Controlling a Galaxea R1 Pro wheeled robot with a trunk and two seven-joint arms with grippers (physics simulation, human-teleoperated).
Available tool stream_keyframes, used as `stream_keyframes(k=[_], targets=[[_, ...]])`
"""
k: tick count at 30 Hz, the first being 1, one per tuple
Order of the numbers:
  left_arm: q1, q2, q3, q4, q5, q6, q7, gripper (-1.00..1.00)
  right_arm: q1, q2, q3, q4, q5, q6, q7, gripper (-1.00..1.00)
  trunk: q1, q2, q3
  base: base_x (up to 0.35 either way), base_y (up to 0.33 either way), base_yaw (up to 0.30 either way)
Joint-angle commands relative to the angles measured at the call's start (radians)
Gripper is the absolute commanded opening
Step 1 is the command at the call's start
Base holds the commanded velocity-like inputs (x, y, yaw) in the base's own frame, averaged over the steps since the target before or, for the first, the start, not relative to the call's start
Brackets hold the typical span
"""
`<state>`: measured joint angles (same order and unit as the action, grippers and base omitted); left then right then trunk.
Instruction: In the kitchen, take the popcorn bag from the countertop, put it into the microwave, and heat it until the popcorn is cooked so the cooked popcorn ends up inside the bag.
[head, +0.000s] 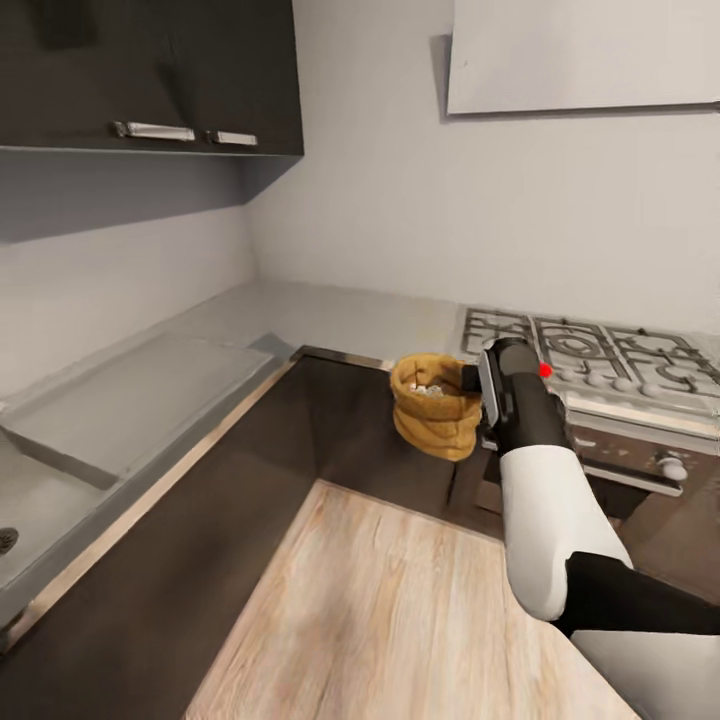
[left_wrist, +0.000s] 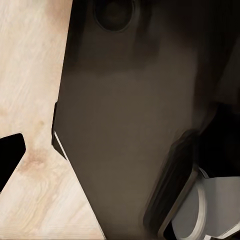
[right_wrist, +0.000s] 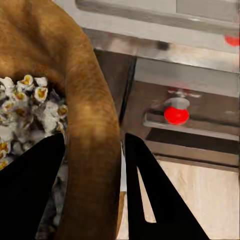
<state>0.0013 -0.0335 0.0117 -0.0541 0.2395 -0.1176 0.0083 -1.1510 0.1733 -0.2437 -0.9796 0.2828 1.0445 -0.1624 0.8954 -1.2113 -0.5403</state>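
Your right arm (head: 545, 500) fills the near right of the head view, white forearm running up to the dark wrist. Left to right beyond it: grey countertop (head: 150, 390) with a sink recess, the corner, then the bag (head: 432, 408), then the hob (head: 600, 355) with the oven front (head: 640, 460) below.

Right gripper (right_wrist: 92, 192): fingers clamped on the bag rim, one dark finger (right_wrist: 30, 195) inside among the popcorn (right_wrist: 30, 107), the other outside the tan wall. The bag hangs in the air off the counter's front edge, over the dark cabinets and wood floor (head: 400, 610), just left of the hob. It sits roughly upright, mouth up, with pale kernels showing inside.

Left gripper: the left wrist view gives dark cabinet face, wood floor and a blurred edge; you cannot tell whether those fingers are apart or together.

Judgement: step in hand is carrying the bag. The kernels look popped already, so heating may be done. The microwave's place is not established from these views.

To do it well: keep the wrist level so the mouth stays up and nothing spills. A rim pinch on soft paper may slip, so move slowly and avoid sudden turns. Swing clear of the hob knobs.
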Motion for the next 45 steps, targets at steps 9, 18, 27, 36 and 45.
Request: stream_keyframes(k=[9, 18, 27, 36, 45], targets=[[0.0, 0.001, -0.001, -0.001, 0.003, -0.002, 0.0, 1.0, 0.101, 0.001, -0.003, 0.004, -0.017, 0.003, 0.003, -1.0, -0.001, -0.001, -0.001, -0.315, 0.0, 0.0], [0.0, 0.002, -0.004, -0.001, 0.003, -0.002, -0.001, 1.0, 0.139, 0.001, -0.003, 0.004, -0.026, -0.035, 0.11, -1.0, -0.001, -0.001, -0.001, -0.027, 0.0, 0.0], [0.0, 0.002, -0.004, -0.001, 0.003, -0.002, -0.001, 1.0, 0.14, 0.001, -0.003, -0.004, -0.022, -0.036, 0.117, -1.0, -0.001, -0.001, -0.001, 0.0, 0.0, 0.0], [0.0, 0.003, -0.004, -0.001, 0.003, -0.002, -0.001, 1.0, 0.14, 0.001, -0.003, -0.008, -0.021, -0.035, 0.112, -1.0, -0.001, -0.001, 0.01, 0.0, 0.0, 0.05], [0.0, 0.002, -0.004, -0.001, 0.003, -0.002, -0.001, 1.0, 0.14, 0.001, -0.004, -0.009, -0.02, -0.032, 0.109, -1.0, -0.001, -0.001, 0.024, 0.0, 0.0, 0.005]])
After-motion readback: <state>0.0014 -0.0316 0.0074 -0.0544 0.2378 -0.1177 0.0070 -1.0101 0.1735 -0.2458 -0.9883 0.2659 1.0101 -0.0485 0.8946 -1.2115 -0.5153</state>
